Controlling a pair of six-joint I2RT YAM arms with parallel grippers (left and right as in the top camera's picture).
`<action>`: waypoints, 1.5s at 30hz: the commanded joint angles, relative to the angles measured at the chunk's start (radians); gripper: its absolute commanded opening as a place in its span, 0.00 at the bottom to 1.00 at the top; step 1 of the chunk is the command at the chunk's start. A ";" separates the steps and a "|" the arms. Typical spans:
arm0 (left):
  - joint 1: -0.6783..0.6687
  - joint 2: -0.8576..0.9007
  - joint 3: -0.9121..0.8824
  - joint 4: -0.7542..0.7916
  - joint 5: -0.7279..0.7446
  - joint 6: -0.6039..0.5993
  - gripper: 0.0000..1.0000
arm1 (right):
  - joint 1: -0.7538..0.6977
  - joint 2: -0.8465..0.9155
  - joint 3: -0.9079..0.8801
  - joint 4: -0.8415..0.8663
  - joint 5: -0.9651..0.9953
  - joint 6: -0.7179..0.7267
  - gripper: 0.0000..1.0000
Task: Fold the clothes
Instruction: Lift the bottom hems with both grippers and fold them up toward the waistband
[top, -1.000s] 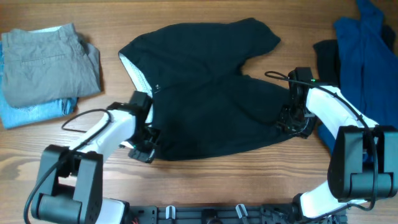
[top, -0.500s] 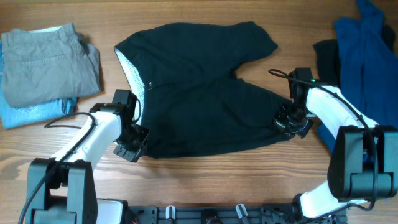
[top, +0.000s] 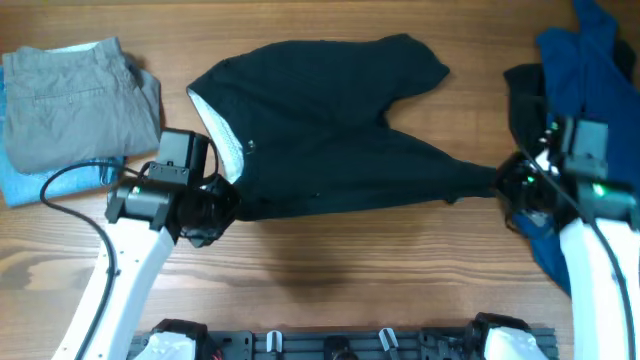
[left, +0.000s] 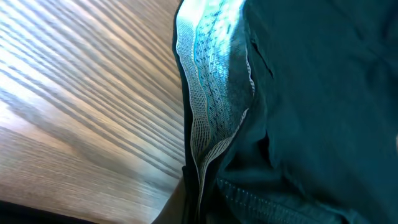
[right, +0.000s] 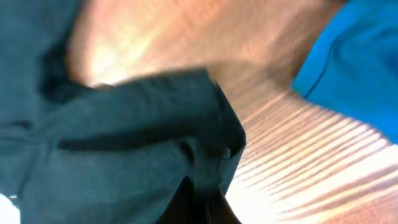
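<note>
**Now: black shorts drawn taut between two pincers**

Here the black shorts (top: 320, 130) lie across the middle of the desk (top: 330, 290), pulled long from left to right. The left pincer (top: 212, 208) is pinched on the waistband (left: 208, 106), whose pale mesh lining shows in the left wrist view. The right pincer (top: 508, 187) is pinched on one leg hem (right: 205, 106) at the far right, close beside the heap of blue clothes (top: 590, 80). The other leg lies loose toward the top of the desk. At the upper left, well apart, a folded grey garment (top: 75, 100) rests on a pale blue one (top: 50, 182).

The step in hand looks like lifting the near edge of the shorts to fold it over the far leg. To do it well, both pincers should hold their pinch with even tension, enough to take out the wrinkles but not so much that the cloth slips free. The right arm should keep the hem clear of the blue heap, so nothing there is dragged along. Laying the cloth down with waistband and hem level would give a straight line for the fold.
</note>
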 joint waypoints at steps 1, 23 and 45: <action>-0.042 -0.063 0.040 -0.026 -0.056 0.040 0.04 | -0.063 -0.151 0.029 0.003 0.102 -0.058 0.04; -0.057 0.080 0.182 -0.103 -0.328 -0.278 0.04 | -0.120 0.155 0.194 0.470 -0.261 -0.428 0.04; 0.043 0.468 0.182 0.401 -0.366 -0.329 0.05 | 0.100 0.612 0.194 1.112 -0.152 -0.386 0.04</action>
